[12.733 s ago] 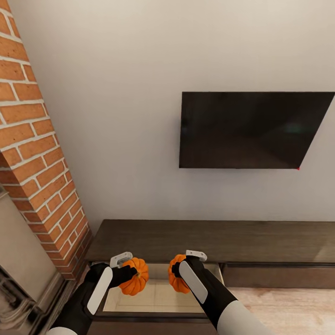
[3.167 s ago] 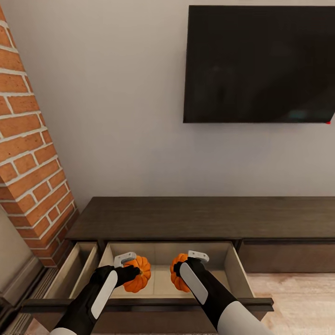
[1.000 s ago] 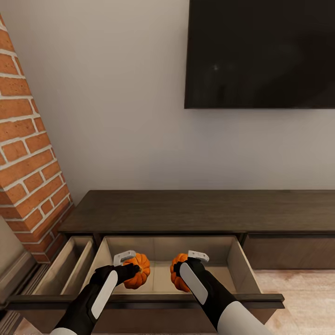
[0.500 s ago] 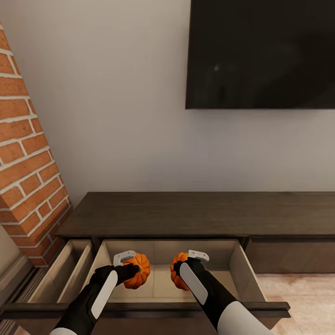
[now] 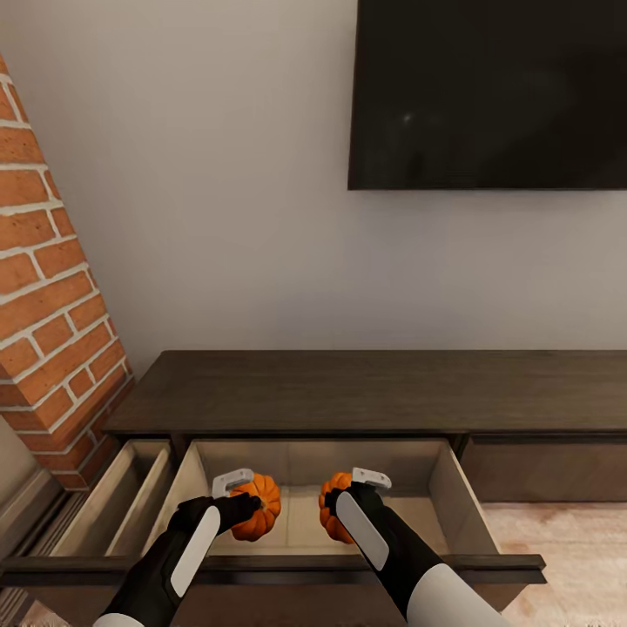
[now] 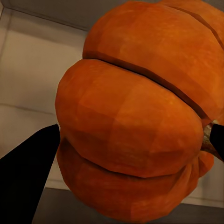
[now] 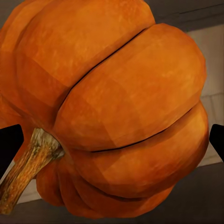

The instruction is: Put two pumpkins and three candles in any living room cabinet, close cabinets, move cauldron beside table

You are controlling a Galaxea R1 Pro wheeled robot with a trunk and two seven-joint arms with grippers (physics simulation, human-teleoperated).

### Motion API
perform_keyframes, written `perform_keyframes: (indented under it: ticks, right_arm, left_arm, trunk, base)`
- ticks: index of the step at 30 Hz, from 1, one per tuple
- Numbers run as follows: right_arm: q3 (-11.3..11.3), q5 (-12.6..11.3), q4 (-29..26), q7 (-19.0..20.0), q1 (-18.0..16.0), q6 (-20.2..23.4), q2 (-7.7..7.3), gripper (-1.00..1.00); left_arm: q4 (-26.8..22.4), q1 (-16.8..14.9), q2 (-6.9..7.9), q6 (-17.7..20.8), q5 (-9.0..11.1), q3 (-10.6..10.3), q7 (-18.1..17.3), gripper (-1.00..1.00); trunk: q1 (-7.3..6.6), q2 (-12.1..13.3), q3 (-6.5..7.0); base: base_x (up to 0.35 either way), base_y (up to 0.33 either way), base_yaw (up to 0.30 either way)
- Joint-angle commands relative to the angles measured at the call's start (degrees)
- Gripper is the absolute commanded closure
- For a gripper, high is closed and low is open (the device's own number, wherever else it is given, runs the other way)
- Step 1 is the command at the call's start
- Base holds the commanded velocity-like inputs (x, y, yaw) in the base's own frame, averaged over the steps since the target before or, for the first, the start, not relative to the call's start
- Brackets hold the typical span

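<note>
Orange on both sides: the left gripper (image 5: 246, 502) clamps one pumpkin (image 5: 258, 506) and the right gripper (image 5: 335, 500) clamps the other pumpkin (image 5: 332, 509), side by side and apart. Both hang directly above the pale floor of the open middle drawer (image 5: 440, 488) of the dark wood cabinet (image 5: 366, 390), so the release likely needs only a straight descent, neither arm nearer.
</note>
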Motion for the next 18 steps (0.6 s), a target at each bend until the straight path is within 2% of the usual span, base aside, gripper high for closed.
perform_keyframes:
  ticks: [1, 8, 18]
  right_arm:
    - [0.01, 0.03, 0.03, 0.06, -0.01, -0.13, 0.01, 1.00]
    - [0.03, 0.03, 0.03, 0.06, -0.01, -0.17, 0.01, 1.00]
    - [0.03, 0.03, 0.03, 0.06, -0.01, -0.17, 0.01, 1.00]
  left_arm:
    - [-0.01, -0.01, 0.00, -0.03, 0.01, 0.00, -0.02, 1.00]
    - [-0.01, -0.01, 0.00, -0.04, 0.01, 0.00, -0.02, 1.00]
    - [-0.01, -0.01, 0.00, -0.04, 0.01, 0.00, -0.02, 1.00]
  trunk:
    - [0.02, -0.02, -0.22]
    - [0.02, -0.02, -0.22]
    - [0.12, -0.07, -1.11]
  base:
    - [0.000, 0.000, 0.000]
    - [0.000, 0.000, 0.000]
    - [0.000, 0.000, 0.000]
